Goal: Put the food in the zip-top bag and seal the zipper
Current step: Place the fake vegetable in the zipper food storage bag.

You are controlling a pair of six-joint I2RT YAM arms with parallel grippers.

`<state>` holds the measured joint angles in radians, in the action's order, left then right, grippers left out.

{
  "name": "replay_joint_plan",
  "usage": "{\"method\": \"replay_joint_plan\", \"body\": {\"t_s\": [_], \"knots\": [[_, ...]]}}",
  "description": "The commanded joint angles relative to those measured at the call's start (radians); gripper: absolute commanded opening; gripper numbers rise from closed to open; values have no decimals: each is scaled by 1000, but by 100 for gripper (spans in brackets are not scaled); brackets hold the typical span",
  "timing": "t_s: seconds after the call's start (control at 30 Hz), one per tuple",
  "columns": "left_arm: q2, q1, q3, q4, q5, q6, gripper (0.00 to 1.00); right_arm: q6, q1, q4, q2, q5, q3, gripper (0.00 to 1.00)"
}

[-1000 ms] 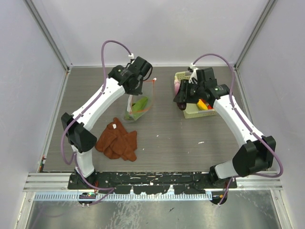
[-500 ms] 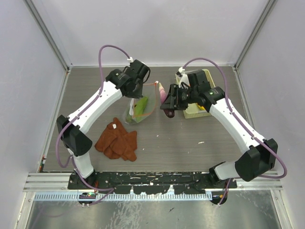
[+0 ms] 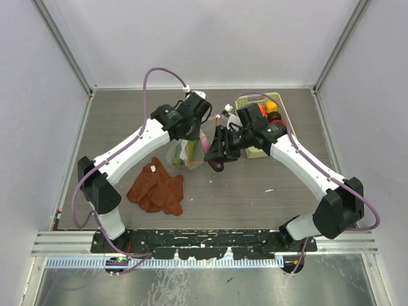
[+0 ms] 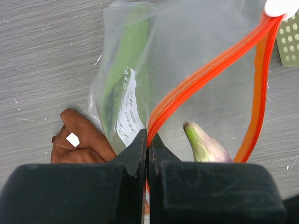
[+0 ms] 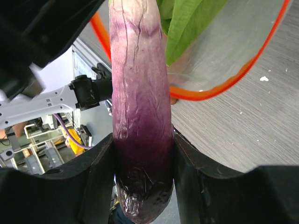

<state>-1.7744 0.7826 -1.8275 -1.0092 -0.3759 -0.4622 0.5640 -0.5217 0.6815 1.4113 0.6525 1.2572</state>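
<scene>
The right pincer is clamped on the dark purple piece, whose pale tip stands at the open mouth of the zip-top bag. The left pincer is pressed together on the zipper. Green leaves lie inside the bag.

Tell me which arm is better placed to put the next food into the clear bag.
Right. The right tool grips the long purple toy vegetable, tip at the open mouth of the clear plastic bag. The left tool is shut on the orange-red zipper strip, holding that mouth open.
</scene>
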Motion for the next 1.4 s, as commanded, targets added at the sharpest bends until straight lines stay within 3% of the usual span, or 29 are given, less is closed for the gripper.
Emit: {"method": "replay_joint_plan", "body": {"t_s": [0.0, 0.43, 0.93, 1.37], "knots": [[93, 31, 38, 117, -73, 0, 0, 39, 2, -43, 21, 33, -21, 19], [143, 98, 133, 180, -69, 31, 0, 92, 7, -96, 125, -66, 62, 22], [125, 155, 155, 180, -116, 42, 0, 215, 35, -215, 89, -82, 15, 25], [138, 166, 158, 206, -10, -23, 0, 272, 38, -290, 99, -138, -12, 42]]}}
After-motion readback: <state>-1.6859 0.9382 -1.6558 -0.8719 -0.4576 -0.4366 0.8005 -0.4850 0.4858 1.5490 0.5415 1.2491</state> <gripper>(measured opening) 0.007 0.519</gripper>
